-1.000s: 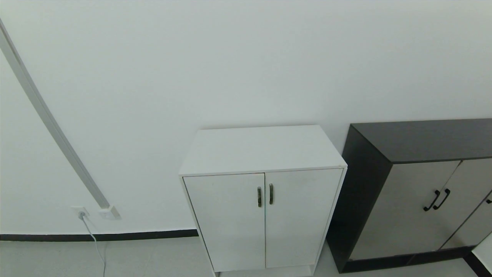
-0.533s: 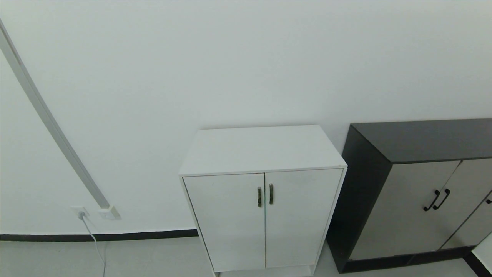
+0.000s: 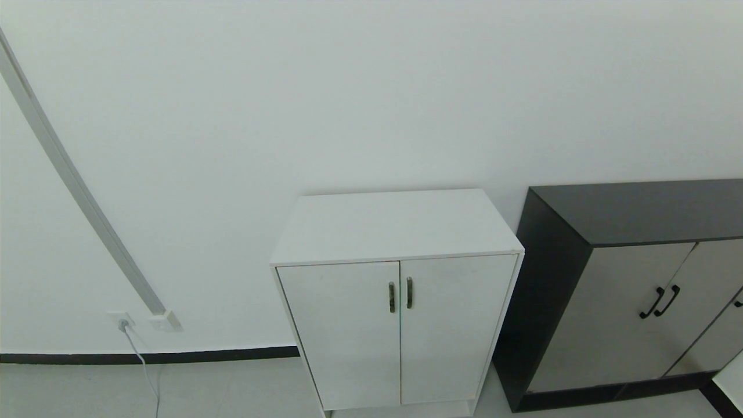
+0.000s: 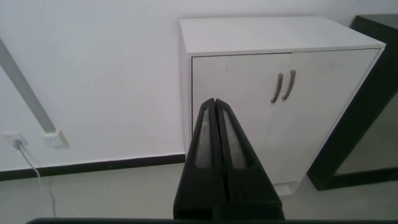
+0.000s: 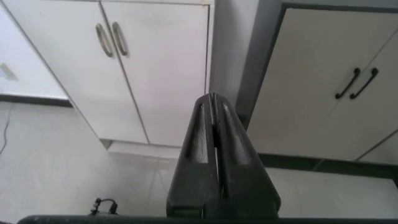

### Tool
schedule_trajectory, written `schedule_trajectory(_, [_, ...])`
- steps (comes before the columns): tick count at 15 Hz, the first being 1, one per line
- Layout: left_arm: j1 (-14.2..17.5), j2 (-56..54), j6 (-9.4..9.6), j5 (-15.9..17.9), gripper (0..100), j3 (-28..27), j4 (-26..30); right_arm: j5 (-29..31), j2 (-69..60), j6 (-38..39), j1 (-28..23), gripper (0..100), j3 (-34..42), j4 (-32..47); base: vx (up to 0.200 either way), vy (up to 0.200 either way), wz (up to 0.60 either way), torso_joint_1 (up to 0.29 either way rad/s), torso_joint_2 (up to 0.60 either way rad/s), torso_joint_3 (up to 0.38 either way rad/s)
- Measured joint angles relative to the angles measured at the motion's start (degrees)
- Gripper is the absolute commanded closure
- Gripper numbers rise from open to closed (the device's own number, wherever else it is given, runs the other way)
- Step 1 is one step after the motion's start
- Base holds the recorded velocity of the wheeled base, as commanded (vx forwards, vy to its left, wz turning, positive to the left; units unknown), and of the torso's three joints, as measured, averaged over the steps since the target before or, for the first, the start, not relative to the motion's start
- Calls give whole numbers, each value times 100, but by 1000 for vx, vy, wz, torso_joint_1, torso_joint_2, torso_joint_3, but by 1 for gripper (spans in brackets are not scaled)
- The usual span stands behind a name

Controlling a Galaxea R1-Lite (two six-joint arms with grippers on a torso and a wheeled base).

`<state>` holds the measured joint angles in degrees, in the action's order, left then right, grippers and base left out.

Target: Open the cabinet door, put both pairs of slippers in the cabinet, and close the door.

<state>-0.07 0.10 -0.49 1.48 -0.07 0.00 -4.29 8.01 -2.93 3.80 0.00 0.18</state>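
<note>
A white two-door cabinet (image 3: pixel 395 302) stands against the wall with both doors closed; its two dark handles (image 3: pixel 400 295) meet at the centre seam. The same cabinet (image 4: pixel 280 106) appears ahead in the left wrist view, where my left gripper (image 4: pixel 215 102) is shut and holds nothing, some distance short of the doors. In the right wrist view my right gripper (image 5: pixel 212 98) is shut and empty, well above the floor, pointing toward the gap between the white and black cabinets.
A black cabinet with grey doors (image 3: pixel 633 290) stands right beside the white one, also seen as the black cabinet (image 5: pixel 329 81). A wall socket with a cable (image 3: pixel 123 323) and a slanted cable duct (image 3: pixel 69 174) are at the left. Grey floor (image 3: pixel 174 389) lies in front.
</note>
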Motion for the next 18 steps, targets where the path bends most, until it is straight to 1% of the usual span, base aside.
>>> schedule_trajectory(5, [-2, 0, -13, -6, 100, -2, 0, -27, -289, 297, -34, 100, 0, -13, 0, 0, 0, 0, 0, 0])
schedule_trajectory(10, [0, 0, -2, -6, 100, -2, 0, 5, -327, 358, -28, 100, 0, -18, 0, 0, 0, 0, 0, 0])
schedule_trajectory(13, [-2, 0, 2, -4, 100, -2, 0, 50, -496, 371, -249, 100, 0, -18, 0, 0, 0, 0, 0, 0])
schedule_trajectory(14, [-4, 0, 0, -4, 100, -2, 0, 165, -601, 451, -336, 100, 0, -21, 0, 0, 0, 0, 0, 0])
schedule_trajectory(18, [0, 0, 5, -6, 100, -2, 0, 318, -761, 538, -405, 100, 0, -50, 0, 0, 0, 0, 0, 0])
